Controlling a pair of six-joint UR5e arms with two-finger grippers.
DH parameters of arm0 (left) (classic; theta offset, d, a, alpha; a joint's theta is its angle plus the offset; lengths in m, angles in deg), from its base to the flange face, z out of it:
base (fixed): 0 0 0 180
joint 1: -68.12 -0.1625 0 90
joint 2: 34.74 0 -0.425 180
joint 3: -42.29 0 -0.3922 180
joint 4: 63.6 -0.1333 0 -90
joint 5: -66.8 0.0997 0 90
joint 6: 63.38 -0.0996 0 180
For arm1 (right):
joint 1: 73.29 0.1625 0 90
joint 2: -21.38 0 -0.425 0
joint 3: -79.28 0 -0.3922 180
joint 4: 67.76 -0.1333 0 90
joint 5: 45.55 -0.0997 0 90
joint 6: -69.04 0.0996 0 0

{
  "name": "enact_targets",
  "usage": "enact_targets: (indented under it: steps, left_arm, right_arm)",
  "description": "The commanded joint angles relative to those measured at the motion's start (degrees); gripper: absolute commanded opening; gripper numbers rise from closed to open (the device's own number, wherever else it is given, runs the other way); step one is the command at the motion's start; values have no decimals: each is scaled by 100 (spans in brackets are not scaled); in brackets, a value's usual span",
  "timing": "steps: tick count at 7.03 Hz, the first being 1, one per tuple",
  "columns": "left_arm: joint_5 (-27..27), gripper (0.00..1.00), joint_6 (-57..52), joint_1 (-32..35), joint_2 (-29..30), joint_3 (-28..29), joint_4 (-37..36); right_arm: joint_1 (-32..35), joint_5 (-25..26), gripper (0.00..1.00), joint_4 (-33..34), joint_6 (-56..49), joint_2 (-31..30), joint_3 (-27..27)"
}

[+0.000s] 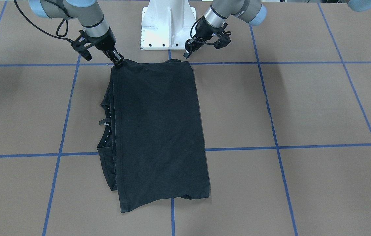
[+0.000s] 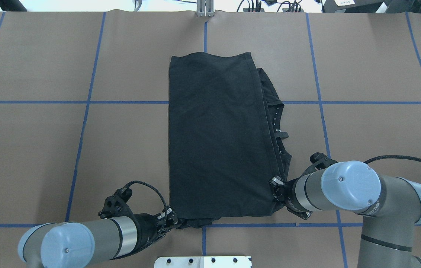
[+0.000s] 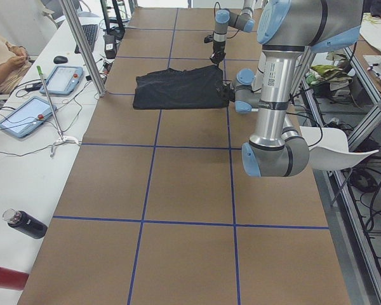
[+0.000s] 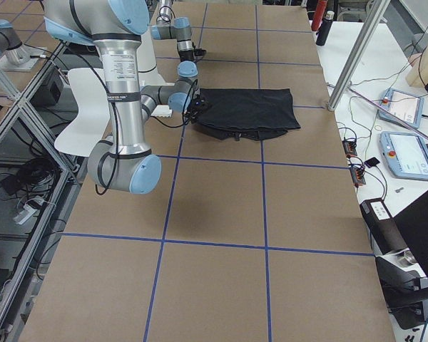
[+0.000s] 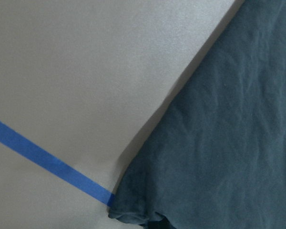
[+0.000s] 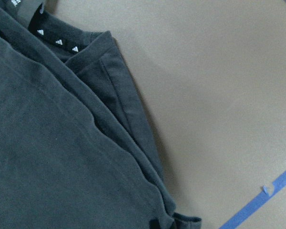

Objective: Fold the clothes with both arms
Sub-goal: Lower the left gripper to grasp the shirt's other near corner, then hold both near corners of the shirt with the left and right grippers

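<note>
Overhead exterior view: a folded black T-shirt (image 2: pixel 218 137) is spread flat on the counter (image 2: pixel 47 149), just ahead of both end effectors. One near corner is pinched in the closed right end effector (image 2: pixel 276 184). The left end effector (image 2: pixel 169 216) is held beside the other corner; it is closed.

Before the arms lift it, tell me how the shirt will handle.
Shirt: probably floppy; it lies flat in soft wrinkled layers, so it should sag from any held corner. Likely light, being thin cloth. The stacked layers along the collar side may slide apart if pushed.
</note>
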Motion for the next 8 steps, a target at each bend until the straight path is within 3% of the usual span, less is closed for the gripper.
enact_targets:
  steps: [1, 2, 4, 8]
  left_arm:
    - [-1, 49, 13, -35, -133, 11, -85]
    - [-1, 56, 30, -36, -2, 169, -95]
    - [7, 57, 30, -36, 105, 268, -86]
    - [7, 53, 30, -62, 272, 470, -95]
  right_arm:
    - [0, 7, 0, -3, -2, -6, -28]
    - [0, 7, 0, -3, -2, -6, -28]
    - [0, 7, 0, -12, -2, -6, -28]
    - [0, 7, 0, -12, -2, -15, -45]
